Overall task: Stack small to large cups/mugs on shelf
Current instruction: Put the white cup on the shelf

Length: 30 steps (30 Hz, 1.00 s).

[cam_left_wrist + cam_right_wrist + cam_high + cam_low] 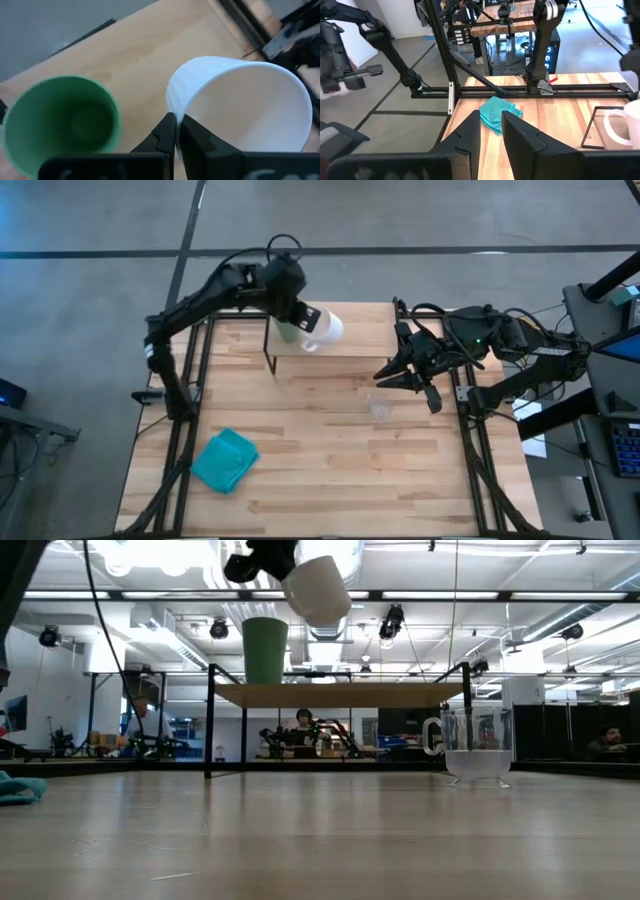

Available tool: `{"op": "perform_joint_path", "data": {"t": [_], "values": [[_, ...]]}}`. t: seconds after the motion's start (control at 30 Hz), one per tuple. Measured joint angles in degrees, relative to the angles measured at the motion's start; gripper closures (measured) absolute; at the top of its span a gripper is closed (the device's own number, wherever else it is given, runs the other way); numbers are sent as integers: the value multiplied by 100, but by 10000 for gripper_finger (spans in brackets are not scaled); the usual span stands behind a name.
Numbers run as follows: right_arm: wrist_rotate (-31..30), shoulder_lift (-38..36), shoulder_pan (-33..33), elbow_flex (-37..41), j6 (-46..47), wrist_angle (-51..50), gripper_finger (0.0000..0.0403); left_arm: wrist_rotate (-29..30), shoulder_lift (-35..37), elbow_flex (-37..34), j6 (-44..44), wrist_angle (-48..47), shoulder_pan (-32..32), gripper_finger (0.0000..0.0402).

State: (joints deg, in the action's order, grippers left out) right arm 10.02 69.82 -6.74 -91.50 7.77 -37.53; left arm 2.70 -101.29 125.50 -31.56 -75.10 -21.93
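My left gripper (305,318) reaches over the shelf (345,348) at the table's far edge and is shut on the white mug (318,588). The mug is tilted in the air above the shelf board (340,693). Beside it, the green cup (264,650) stands upright on its base on the shelf; it is also visible in the high view (287,331) and the left wrist view (62,122). The clear glass (378,407) stands on the table right of centre, and the low view (478,745) shows it too. My right gripper (402,380) hovers open just beyond the glass, touching nothing. My left gripper holds the white mug by its rim (176,107), on the side nearest the green cup. The wall is pinched with one finger (197,137) inside the mug and the other (162,135) outside. The mug is lifted clear above the shelf and tilted, its mouth slanting upward toward the wrist.
A teal folded cloth (225,460) lies near the table's near-left corner and also shows in the right wrist view (500,112). Black frame posts (185,395) run along the table's left and right sides. Bare wood lies across the table's middle and near part.
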Motion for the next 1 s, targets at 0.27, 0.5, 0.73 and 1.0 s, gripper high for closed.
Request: {"op": "perform_joint_path", "data": {"t": [0.27,0.5,0.73,1.0], "values": [[0,0,0,0,-30,-8,323,-521,-588,425,713,-246,-281,402],[0,0,0,0,-225,-114,329,-514,-874,425,1099,-236,-287,402],[0,0,1,0,-245,-171,325,-350,-1092,425,1135,168,-287,402],[0,0,2,0,-245,-193,328,-346,-1197,427,1138,357,-327,402]]}}
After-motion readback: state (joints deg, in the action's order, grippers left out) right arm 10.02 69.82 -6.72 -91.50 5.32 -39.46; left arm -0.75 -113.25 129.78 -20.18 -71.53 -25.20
